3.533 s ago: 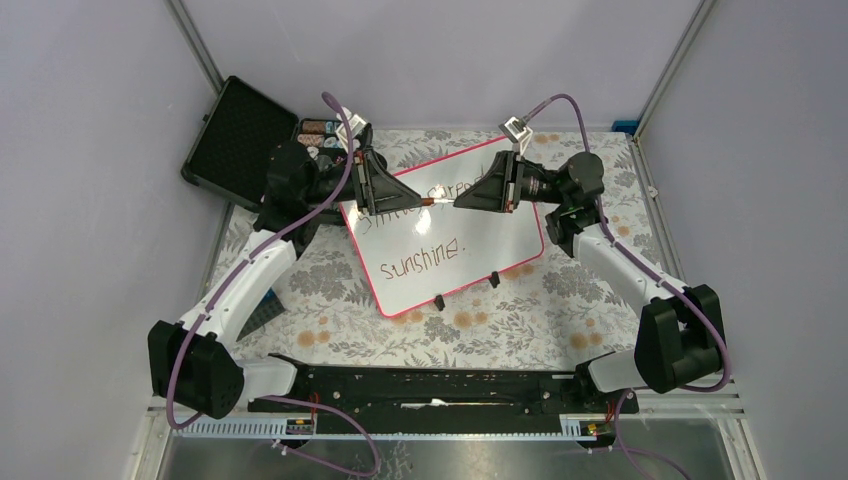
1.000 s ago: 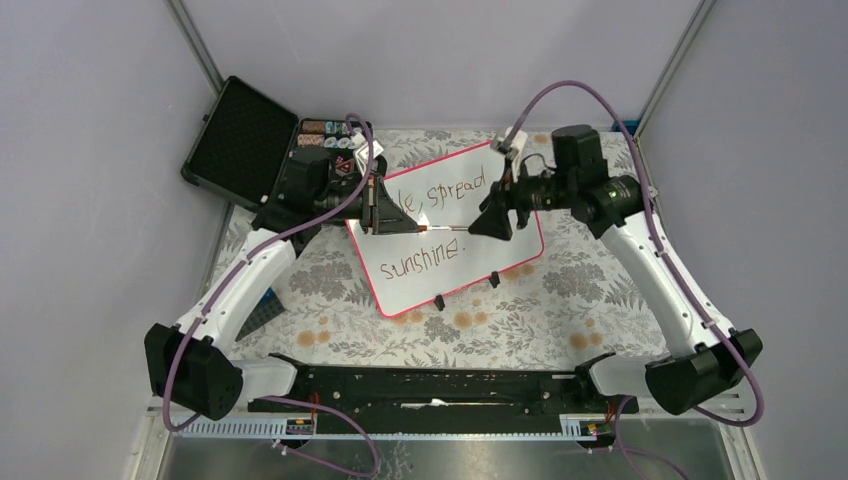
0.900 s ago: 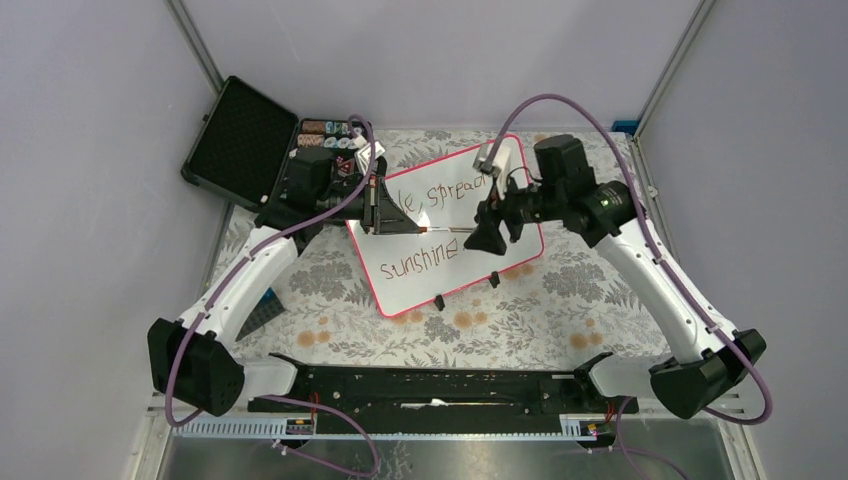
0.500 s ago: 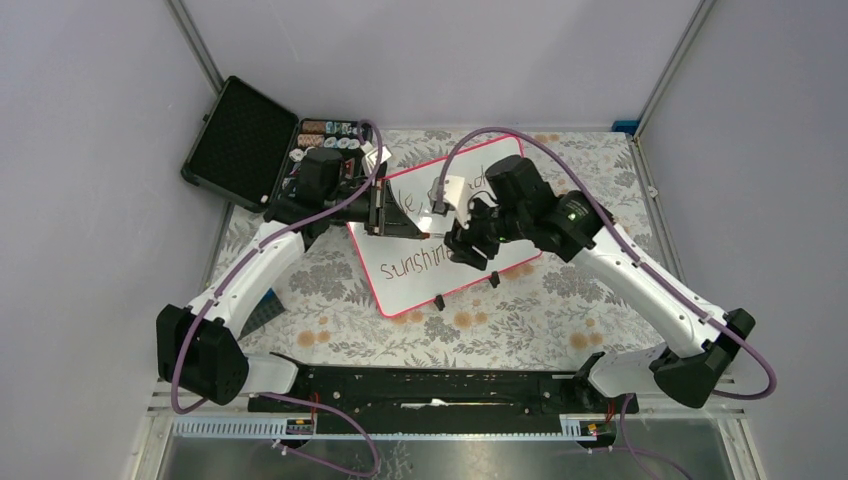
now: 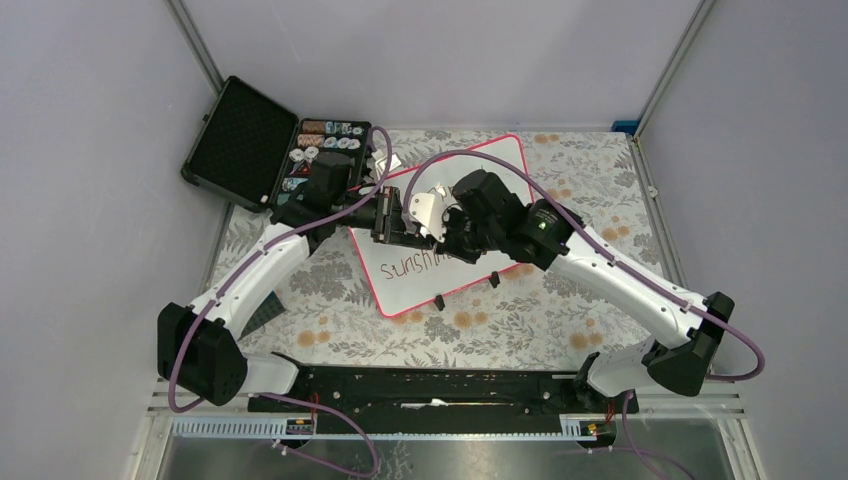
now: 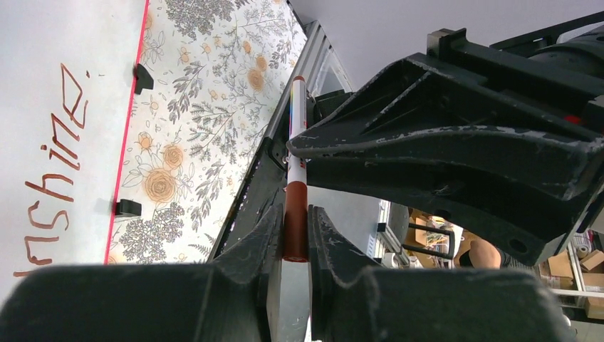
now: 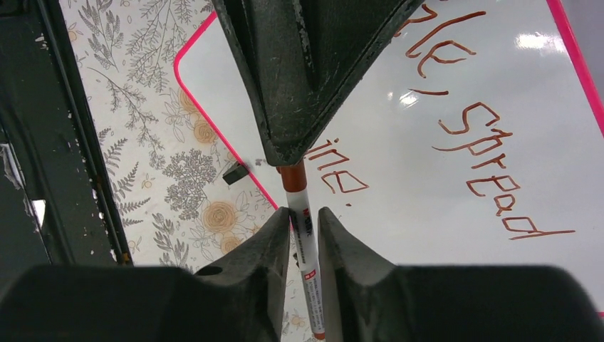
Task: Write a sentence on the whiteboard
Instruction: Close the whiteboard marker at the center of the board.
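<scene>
One marker (image 6: 297,107) hangs above one whiteboard (image 7: 427,228); left fingers (image 6: 258,242) clamp its brown cap (image 6: 295,221), right fingers (image 7: 342,242) are closing around its white barrel (image 7: 304,239).

Overall light: bright, even and diffuse, falling from overhead; no hard beam anywhere.
Shadows: soft and faint, lying on the whiteboard (image 5: 410,290) in the top view.
Glare: small white hot spots on the glossy board in the right wrist view; washed to almost pure white in the left wrist view.
Near-field focus: left gripper (image 6: 293,221) and right gripper (image 7: 303,224) dark, underexposed and smeared along the bottom of their own views.
Sharpness: marker (image 6: 295,178) and the sentence (image 7: 491,153) crisp; far background soft in the left wrist view.
Distortion: mild wide-angle spread toward the corners of the top view.
</scene>
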You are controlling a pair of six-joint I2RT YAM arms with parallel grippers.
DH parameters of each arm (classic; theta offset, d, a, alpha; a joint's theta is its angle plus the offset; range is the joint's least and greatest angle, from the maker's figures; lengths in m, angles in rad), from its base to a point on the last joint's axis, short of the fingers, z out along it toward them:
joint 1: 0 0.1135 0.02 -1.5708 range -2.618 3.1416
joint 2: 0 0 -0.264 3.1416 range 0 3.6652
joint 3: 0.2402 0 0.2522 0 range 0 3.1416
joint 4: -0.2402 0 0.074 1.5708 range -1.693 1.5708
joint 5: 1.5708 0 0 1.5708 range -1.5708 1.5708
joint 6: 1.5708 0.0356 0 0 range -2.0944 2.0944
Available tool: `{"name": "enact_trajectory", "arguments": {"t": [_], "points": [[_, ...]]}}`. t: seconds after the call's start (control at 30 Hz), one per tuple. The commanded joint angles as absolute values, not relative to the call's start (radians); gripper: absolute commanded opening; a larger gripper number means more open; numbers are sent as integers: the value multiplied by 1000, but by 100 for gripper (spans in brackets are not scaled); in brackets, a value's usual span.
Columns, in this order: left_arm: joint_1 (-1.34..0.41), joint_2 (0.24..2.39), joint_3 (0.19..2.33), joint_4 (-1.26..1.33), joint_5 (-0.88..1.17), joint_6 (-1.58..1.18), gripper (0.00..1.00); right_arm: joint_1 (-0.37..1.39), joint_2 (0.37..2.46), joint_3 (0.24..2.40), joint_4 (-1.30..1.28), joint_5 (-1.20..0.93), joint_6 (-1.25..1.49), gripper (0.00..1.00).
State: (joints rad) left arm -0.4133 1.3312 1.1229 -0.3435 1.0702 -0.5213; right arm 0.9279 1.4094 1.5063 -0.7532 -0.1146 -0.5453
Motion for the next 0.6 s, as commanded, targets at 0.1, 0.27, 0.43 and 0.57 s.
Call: {"name": "enact_trajectory", "arguments": {"t": [0.1, 0.27, 0.43, 0.57], "points": [[-414, 1318, 1129, -313, 1102, -524, 0, 943, 1399, 1528, -727, -65, -561, 19], [-414, 1310, 1122, -313, 1100, -523, 2, 943, 1387, 1509, -722, -54, -561, 10], [-414, 1284, 1098, -275, 1090, -538, 19, 943, 1373, 1483, -719, -57, -547, 0], [-409, 1269, 1099, -269, 1075, -530, 46, 943, 1369, 1478, -718, -43, -532, 0]]}}
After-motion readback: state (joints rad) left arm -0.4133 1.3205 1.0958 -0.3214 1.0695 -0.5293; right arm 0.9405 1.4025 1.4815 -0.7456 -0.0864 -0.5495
